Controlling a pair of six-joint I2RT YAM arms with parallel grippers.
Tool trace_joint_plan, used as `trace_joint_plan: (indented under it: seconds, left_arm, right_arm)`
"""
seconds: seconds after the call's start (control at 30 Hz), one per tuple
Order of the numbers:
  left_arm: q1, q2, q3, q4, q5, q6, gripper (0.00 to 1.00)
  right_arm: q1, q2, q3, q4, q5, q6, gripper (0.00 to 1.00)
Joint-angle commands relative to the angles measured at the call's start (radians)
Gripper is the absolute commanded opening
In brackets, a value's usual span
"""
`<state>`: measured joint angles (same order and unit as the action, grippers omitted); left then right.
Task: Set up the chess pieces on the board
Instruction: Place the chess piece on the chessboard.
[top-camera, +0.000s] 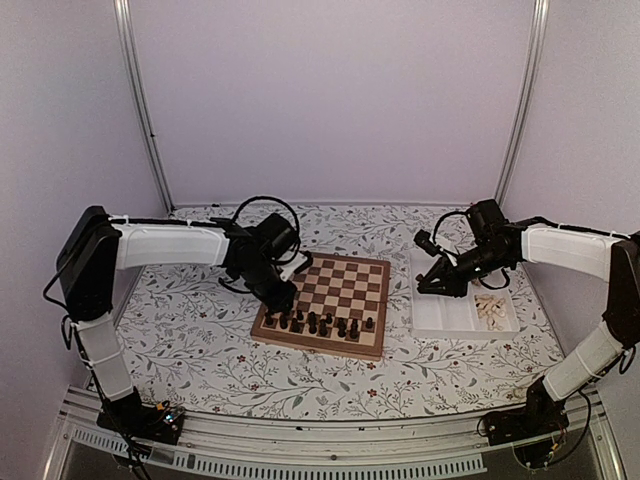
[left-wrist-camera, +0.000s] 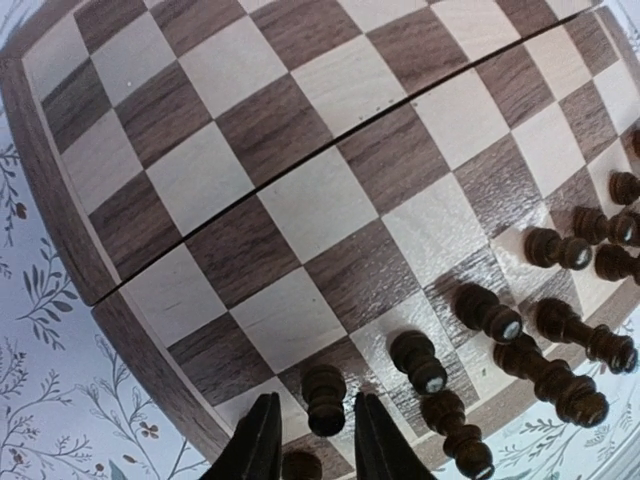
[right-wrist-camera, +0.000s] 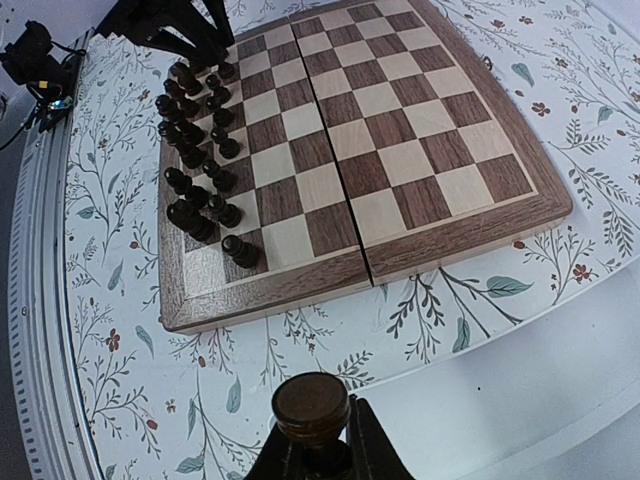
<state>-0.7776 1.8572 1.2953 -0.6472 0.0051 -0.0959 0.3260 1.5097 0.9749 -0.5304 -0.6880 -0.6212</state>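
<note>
Item: floral tablecloth (top-camera: 200, 340), under the board (top-camera: 345, 285).
Item: dark chess pieces (top-camera: 318, 323), standing in the board's two nearest rows.
Item: left gripper (left-wrist-camera: 316, 405), at the board's near-left corner; fingers slightly parted on either side of a standing dark pawn (left-wrist-camera: 325, 395), with a gap showing on each side.
Item: white tray (top-camera: 440, 322), just right of the board; cream chess pieces (top-camera: 490, 308) lie in its right compartment.
Item: right gripper (right-wrist-camera: 312, 440), right of the board above the tray's far-left part; clamped on a dark piece (right-wrist-camera: 310, 400).
</note>
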Motion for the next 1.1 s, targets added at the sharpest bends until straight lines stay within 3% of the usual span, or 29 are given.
trace_joint_plan:
  seconds: [0.0, 0.1, 0.23, 0.4, 0.53, 1.07]
  left_arm:
    - [0.014, -0.074, 0.062, -0.041, -0.057, 0.013, 0.33]
    - [0.014, -0.109, 0.106, -0.021, -0.037, 0.005, 0.37]
    - [0.012, -0.157, 0.122, 0.114, 0.141, -0.055, 0.38]
    - [0.009, -0.209, 0.023, 0.503, 0.392, -0.272, 0.42]
    - [-0.005, -0.170, -0.008, 0.705, 0.508, -0.398, 0.45]
    - [-0.101, -0.013, 0.057, 0.812, 0.620, -0.465, 0.48]
  right_arm:
    - [-0.005, -0.030, 0.017, -0.015, -0.021, -0.007, 0.14]
    - [0.005, -0.032, 0.046, -0.040, -0.037, -0.019, 0.14]
    - [0.070, -0.008, 0.105, -0.081, -0.007, -0.038, 0.14]
    - [0.175, 0.027, 0.204, -0.127, 0.041, -0.056, 0.14]
    - [0.213, 0.070, 0.304, -0.183, 0.026, -0.061, 0.15]
    - [0.266, 0.149, 0.429, -0.223, 0.024, -0.038, 0.15]
